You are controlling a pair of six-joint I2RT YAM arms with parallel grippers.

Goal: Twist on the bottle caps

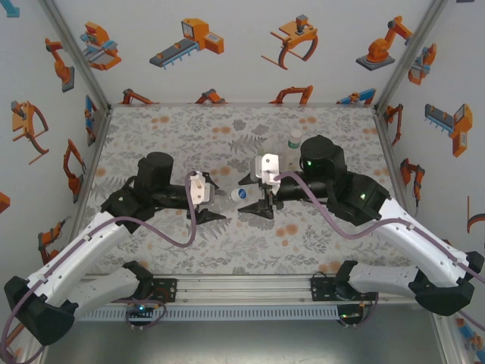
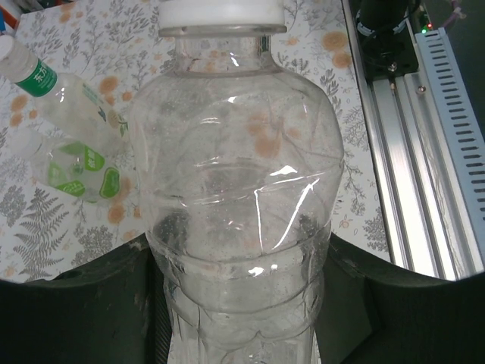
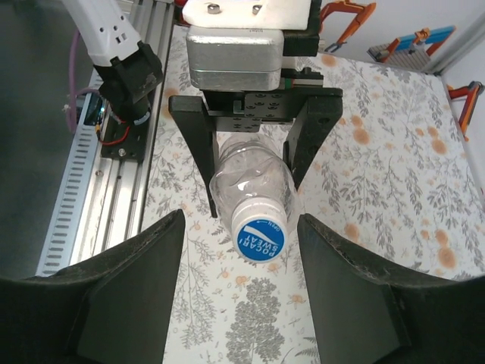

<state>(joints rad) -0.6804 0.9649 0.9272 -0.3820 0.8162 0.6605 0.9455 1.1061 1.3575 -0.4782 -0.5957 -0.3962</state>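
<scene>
The left pincer (image 3: 254, 186) squeezes a clear bottle (image 3: 246, 171) lying sideways. The right pincer (image 3: 241, 221) is open, with a finger on each side of the blue cap (image 3: 259, 233), not touching it. Another bottle (image 1: 295, 141) is half hidden behind the right arm (image 1: 356, 193).

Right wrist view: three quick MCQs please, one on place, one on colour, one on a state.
1. Where is the bottle?
A. clamped in the left gripper
B. standing upright by itself
C. lying loose

2. The top of the cap is:
A. red
B. blue with white lettering
C. plain green

3. The right gripper is:
A. shut on the cap
B. shut on nothing
C. open, fingers either side of the cap

Answers: 1 A, dark fingers press both sides of it; 2 B, the printed top faces the camera; 3 C, gaps show between each finger and the cap.
</scene>
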